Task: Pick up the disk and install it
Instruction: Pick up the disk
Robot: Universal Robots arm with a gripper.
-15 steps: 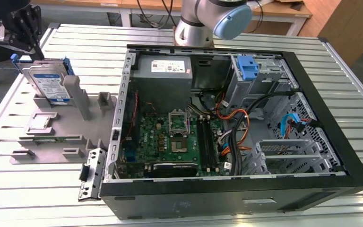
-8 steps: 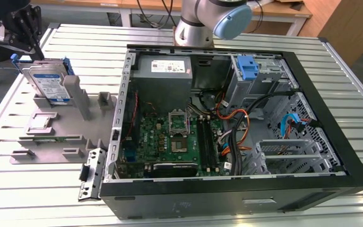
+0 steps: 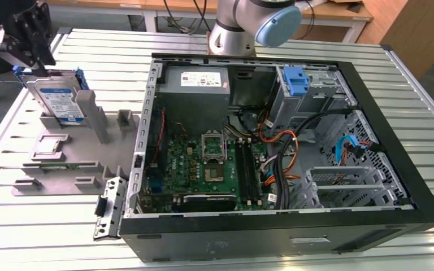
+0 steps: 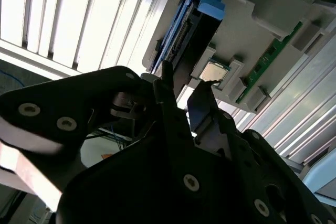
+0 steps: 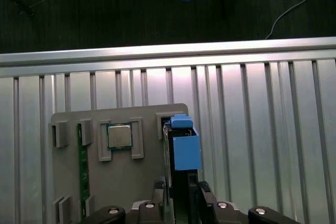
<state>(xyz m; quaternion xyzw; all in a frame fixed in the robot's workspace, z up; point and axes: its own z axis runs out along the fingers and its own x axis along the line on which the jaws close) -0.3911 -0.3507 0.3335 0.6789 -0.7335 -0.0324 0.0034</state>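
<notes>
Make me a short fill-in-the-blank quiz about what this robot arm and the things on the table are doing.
1. The disk stands ___ in a grey holder, not lying flat.
2. Its plastic carrier is coloured ___.
3. The gripper hangs over the disk, at the exterior view's ___.
4. The gripper's fingers are ___, holding nothing.
Missing words: upright; blue; left; open.

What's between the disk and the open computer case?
In the exterior view, the grey fixture with its upright posts and a strip of slatted table lie between the disk and the computer case.
</notes>
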